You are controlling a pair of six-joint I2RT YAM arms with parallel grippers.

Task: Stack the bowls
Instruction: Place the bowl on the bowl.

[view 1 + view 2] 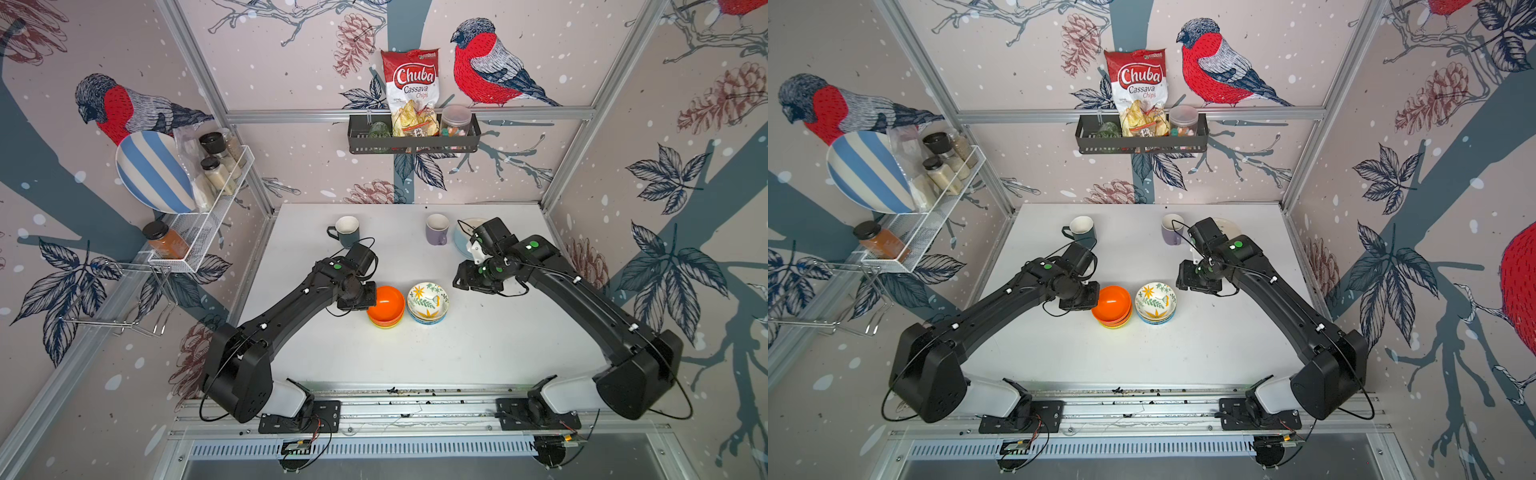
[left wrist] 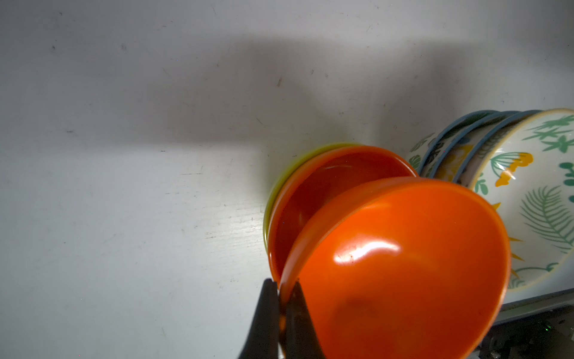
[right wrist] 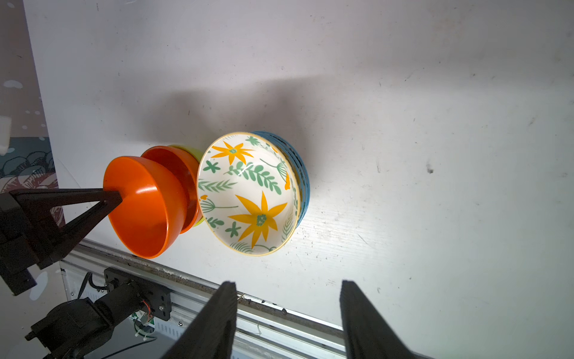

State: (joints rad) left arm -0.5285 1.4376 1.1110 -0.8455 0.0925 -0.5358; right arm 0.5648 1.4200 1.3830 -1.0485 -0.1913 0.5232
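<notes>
Orange plastic fills the left wrist view. The left gripper (image 2: 281, 289) is pinched tight on the near rim of the top orange bowl (image 2: 400, 267), one finger inside and one outside, which is likely why the bowl hangs tilted rather than level. It sits partly over the second orange bowl (image 2: 313, 199), itself nested in the lime-green bowl (image 2: 279, 189) on the white table (image 1: 457, 353), so the step looks like lowering it into that nest. Just beside this pile, perhaps touching it, stands the floral stack (image 3: 248, 192), with blue-sided bowls under the flowered top one. It seems to hold four, though the lower rims crowd together. The right gripper (image 3: 289, 282) hovers off to the side with its jaws apart and nothing between them, probably to leave the left arm room.
</notes>
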